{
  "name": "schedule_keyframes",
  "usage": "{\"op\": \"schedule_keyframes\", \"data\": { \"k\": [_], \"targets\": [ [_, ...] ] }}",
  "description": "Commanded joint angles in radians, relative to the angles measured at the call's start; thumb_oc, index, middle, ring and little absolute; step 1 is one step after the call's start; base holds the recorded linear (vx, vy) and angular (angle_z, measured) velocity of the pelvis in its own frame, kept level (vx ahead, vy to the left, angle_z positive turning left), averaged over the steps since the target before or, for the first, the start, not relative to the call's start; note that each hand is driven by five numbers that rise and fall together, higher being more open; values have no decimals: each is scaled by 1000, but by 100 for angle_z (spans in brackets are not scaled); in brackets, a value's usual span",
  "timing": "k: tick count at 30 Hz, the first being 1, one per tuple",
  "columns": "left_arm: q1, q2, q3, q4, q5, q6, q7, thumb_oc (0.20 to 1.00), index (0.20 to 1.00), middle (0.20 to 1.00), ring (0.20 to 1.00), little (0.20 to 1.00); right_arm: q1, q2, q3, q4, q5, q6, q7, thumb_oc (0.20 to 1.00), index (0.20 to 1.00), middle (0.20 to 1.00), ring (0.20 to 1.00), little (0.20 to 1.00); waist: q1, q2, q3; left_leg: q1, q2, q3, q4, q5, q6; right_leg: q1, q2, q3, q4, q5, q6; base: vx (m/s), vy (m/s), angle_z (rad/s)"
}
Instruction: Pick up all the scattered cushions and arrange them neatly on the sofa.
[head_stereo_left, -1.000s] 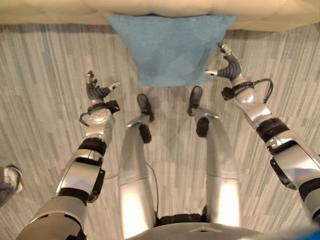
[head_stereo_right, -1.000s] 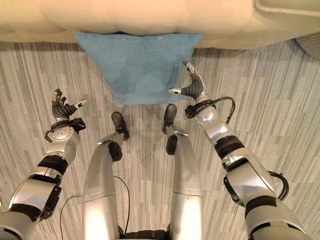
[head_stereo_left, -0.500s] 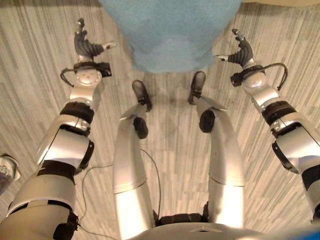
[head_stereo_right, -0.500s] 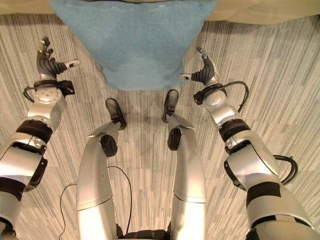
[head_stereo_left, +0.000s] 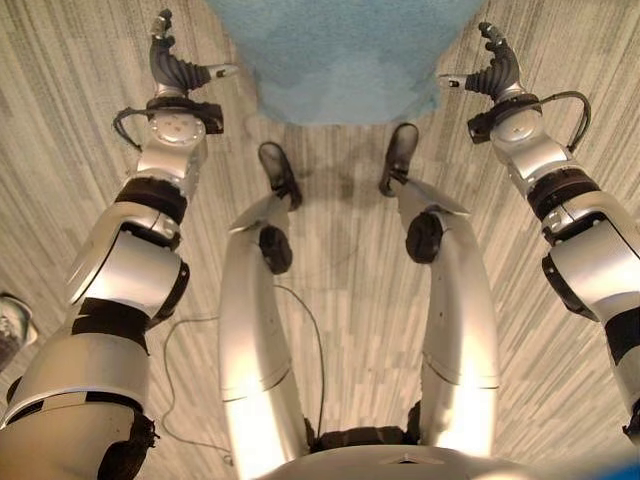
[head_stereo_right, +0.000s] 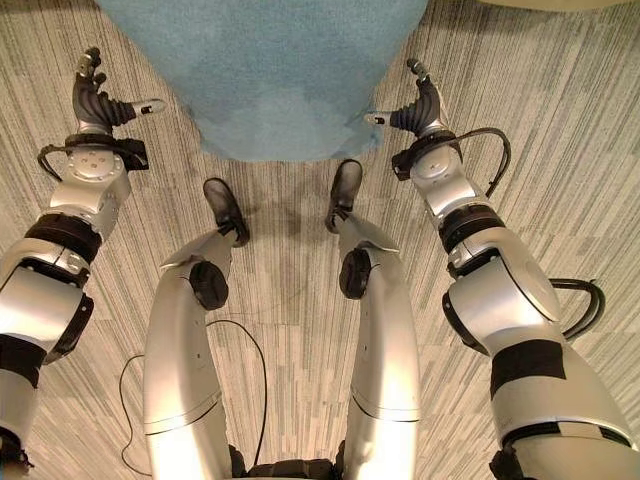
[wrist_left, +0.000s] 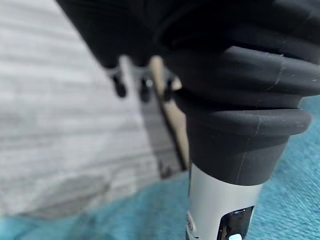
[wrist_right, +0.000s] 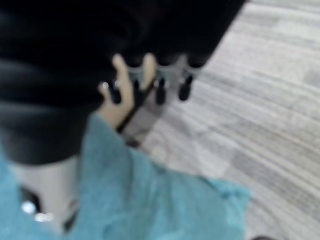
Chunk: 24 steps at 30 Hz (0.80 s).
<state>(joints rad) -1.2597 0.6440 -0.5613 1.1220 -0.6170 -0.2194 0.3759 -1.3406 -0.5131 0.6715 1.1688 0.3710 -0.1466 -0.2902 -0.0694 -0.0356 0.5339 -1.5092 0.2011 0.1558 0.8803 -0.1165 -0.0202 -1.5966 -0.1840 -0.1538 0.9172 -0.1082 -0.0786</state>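
— What has changed?
— Both arms have spread wider and reached forward: the left hand (head_stereo_left: 178, 70) and right hand (head_stereo_left: 493, 70), fingers loosely open and empty, now flank the square blue fabric cushion (head_stereo_left: 350, 50) on the grey striped floor (head_stereo_left: 350, 260).
— Obstacles?
— None visible; a two-handed grasp looks next.
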Motion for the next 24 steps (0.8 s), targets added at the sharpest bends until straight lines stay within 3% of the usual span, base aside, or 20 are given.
{"op": "schedule_keyframes", "data": {
  "k": [1, 9, 13, 22, 23, 24],
  "targets": [
    [10, 31, 26, 2, 1, -12, 10, 1000, 1000, 1000, 1000, 1000, -29, 13, 15, 19, 51, -21, -38, 1000, 1000, 1000, 1000, 1000, -22, 42, -14, 16, 21, -43, 6, 6, -42, 27, 47, 92, -17, 11, 145, 21, -17, -4],
    [-47, -14, -50, -77, 26, -10, 38, 1000, 1000, 1000, 1000, 1000, -55, 59, 58, -69, 80, -28, -55, 1000, 1000, 1000, 1000, 1000, -24, 48, -14, -3, 36, -62, 19, 0, -41, 27, 61, 75, -29, 10, 143, 6, -19, -3],
    [-74, -74, -96, -177, 63, -20, 72, 1000, 1000, 1000, 1000, 1000, -68, 131, 100, -169, 51, -30, -71, 1000, 1000, 1000, 1000, 1000, -19, 58, -14, -7, 41, -73, 15, 2, -43, 27, 70, 69, -33, 4, 137, 4, -19, -1],
    [-76, -198, -76, -215, 40, -24, 121, 1000, 1000, 1000, 1000, 1000, -70, 284, 74, -281, 86, -55, -97, 1000, 1000, 1000, 1000, 1000, -14, 70, -14, -6, 47, -83, 6, 12, -45, 27, 79, 59, -35, 4, 136, 1, -19, -1],
    [-68, -220, -62, -230, 13, -33, 129, 1000, 1000, 1000, 1000, 1000, -63, 307, 64, -316, 87, -61, -106, 940, 940, 940, 940, 940, -11, 74, -14, -5, 48, -88, 6, 11, -45, 27, 81, 60, -30, -2, 134, 3, -34, 1],
    [-64, -224, -58, -250, 9, -37, 133, 1000, 1000, 1000, 1000, 1000, -57, 318, 51, -334, 93, -70, -113, 401, 401, 401, 401, 401, -11, 76, -14, -7, 49, -88, 9, 11, -45, 27, 82, 60, -28, -2, 134, 0, 0, 0]
  ]
}}
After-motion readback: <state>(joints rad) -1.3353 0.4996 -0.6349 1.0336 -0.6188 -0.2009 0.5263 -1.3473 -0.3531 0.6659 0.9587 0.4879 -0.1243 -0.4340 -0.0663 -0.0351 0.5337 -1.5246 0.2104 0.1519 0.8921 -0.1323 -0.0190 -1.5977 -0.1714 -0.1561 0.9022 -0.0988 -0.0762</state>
